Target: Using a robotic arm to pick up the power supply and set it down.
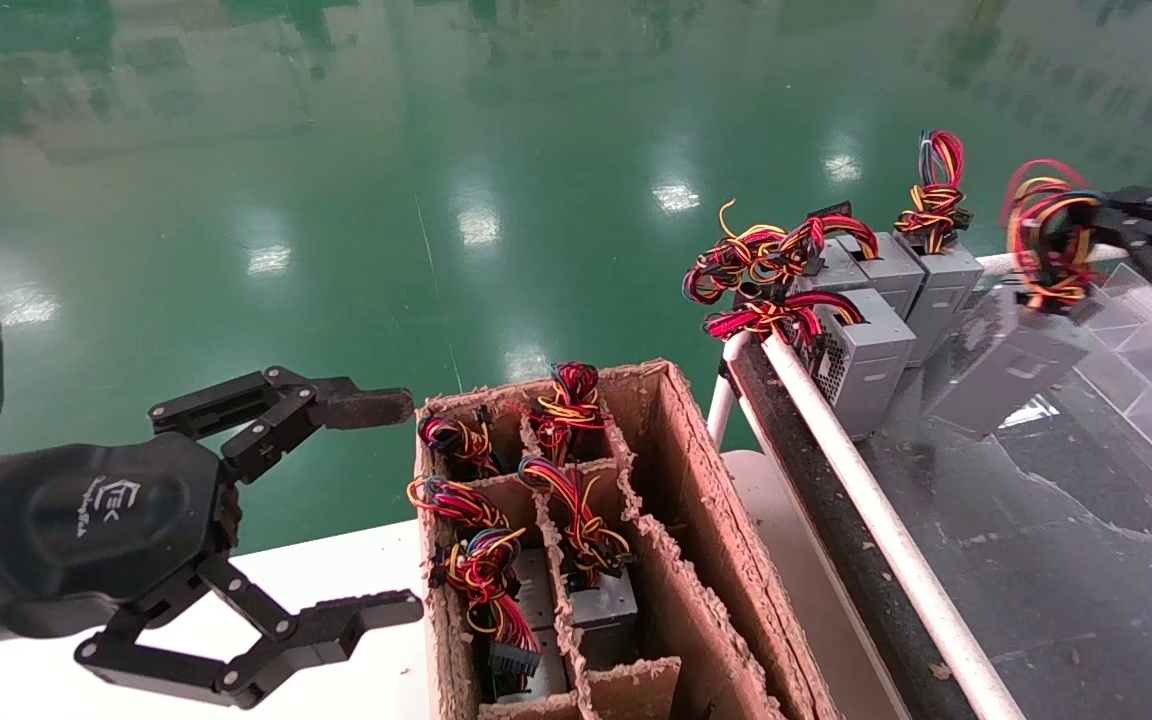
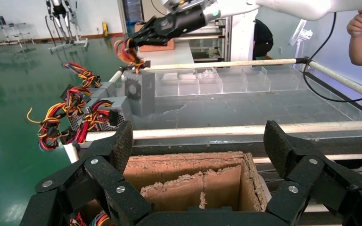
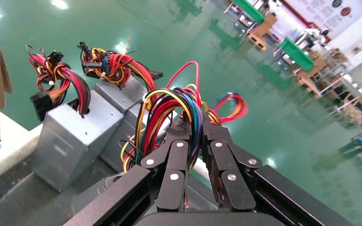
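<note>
Right gripper (image 1: pixel 1076 245) raised at the far right, jaws pinched together; left gripper (image 1: pixel 376 510) parked higher, jaws spread.

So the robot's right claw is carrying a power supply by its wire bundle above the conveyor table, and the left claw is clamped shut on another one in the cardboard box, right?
Not quite. The left gripper is open and holds nothing, hovering beside the cardboard box, as the head view shows. The rest is right: the right gripper carries the power supply by its wire bundle above the conveyor table.
</note>
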You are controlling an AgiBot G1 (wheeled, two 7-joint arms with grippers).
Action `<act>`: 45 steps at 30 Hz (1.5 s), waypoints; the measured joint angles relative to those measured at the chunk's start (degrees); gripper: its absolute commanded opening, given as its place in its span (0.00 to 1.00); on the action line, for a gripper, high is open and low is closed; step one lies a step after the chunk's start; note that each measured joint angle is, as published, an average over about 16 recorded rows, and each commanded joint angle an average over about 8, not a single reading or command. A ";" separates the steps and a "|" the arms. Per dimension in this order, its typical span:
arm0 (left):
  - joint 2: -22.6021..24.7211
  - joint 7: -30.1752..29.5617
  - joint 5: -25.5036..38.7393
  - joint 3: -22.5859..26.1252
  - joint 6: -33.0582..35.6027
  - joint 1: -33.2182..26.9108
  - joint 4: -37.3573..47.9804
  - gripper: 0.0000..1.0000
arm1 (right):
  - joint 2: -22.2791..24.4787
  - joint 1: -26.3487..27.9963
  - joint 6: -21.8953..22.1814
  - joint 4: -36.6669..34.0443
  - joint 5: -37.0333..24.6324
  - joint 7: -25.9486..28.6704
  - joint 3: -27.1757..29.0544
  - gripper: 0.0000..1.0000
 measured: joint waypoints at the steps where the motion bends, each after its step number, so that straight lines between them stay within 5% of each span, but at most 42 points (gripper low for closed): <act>1: 0.00 0.00 0.00 0.00 0.00 0.00 0.00 1.00 | -0.74 0.71 0.29 -1.00 -0.51 -0.48 -0.32 0.00; 14: 0.00 0.00 0.00 0.00 0.00 0.00 0.00 1.00 | -8.83 7.41 3.10 -11.58 -4.59 -6.38 -3.01 0.02; 15: 0.00 0.00 0.00 0.00 0.00 0.00 0.00 1.00 | -9.21 7.68 3.22 -12.15 -4.70 -6.80 -3.08 0.07; 21: 0.00 0.00 0.00 0.00 0.00 0.00 0.00 1.00 | -10.83 9.01 3.56 -15.11 -5.08 -8.70 -3.34 0.82; 23: 0.00 0.00 0.00 0.00 0.00 0.00 0.00 1.00 | -11.15 9.38 3.52 -15.90 -5.18 -9.13 -3.41 1.00; 45: 0.00 0.00 0.00 0.01 0.00 0.00 0.00 1.00 | -11.64 12.20 2.19 -20.63 -7.41 -9.38 -4.97 1.00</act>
